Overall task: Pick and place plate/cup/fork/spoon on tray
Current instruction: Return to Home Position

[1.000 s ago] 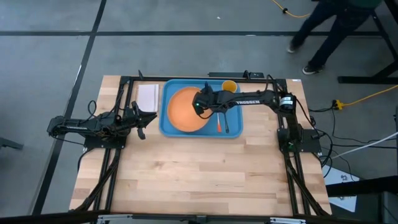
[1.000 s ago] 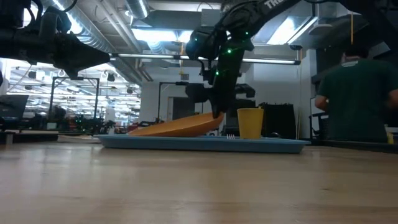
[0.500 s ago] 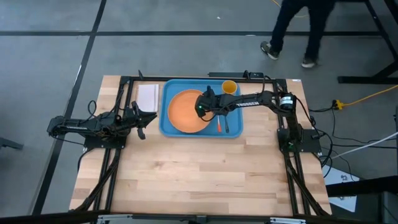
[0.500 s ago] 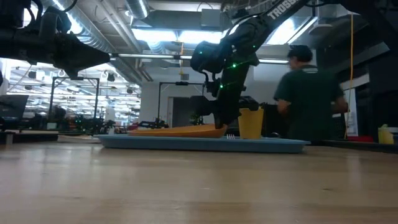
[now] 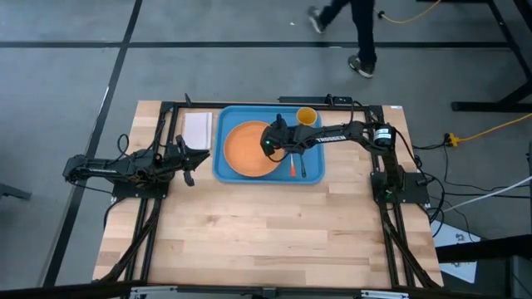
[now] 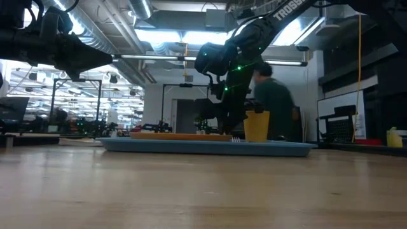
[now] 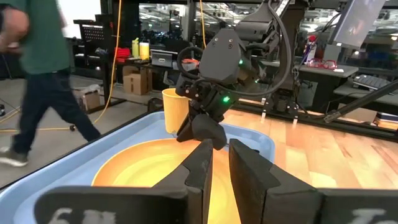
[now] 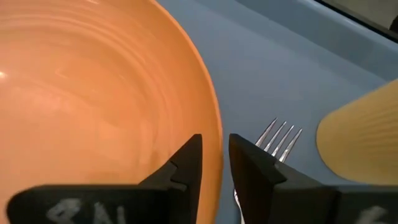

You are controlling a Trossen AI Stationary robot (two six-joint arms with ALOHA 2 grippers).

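The orange plate point(image 5: 248, 149) lies flat in the left half of the blue tray point(image 5: 226, 170); in the low view the plate point(image 6: 178, 135) is level on the tray point(image 6: 210, 146). My right gripper point(image 5: 271, 144) is shut on the plate's right rim. The yellow cup point(image 5: 306, 116) stands upright in the tray's far right corner. The fork point(image 5: 293, 166) and the dark spoon point(image 5: 302, 167) lie side by side on the tray's right part. My left gripper point(image 5: 188, 158) is shut and empty, left of the tray. My right gripper pinches the plate's right rim point(image 8: 216, 138), one finger point(image 8: 186, 163) over the plate's inside and the other finger point(image 8: 255, 165) outside it. The fingers come slanting down from the table's right side. The plate lies flat on the tray.
A white pad point(image 5: 198, 129) lies left of the tray at the far edge. The fork's tines point(image 8: 277, 138) and the cup point(image 8: 364, 140) are close beside my right gripper. A person point(image 5: 349, 25) walks beyond the table's far edge. Bare wood fills the near half.
My right gripper has gone down with the plate. The plate's right rim, raised a second ago, has come down while its left rim stayed on the tray, so the plate now lies flat. The person has walked leftward behind the table.
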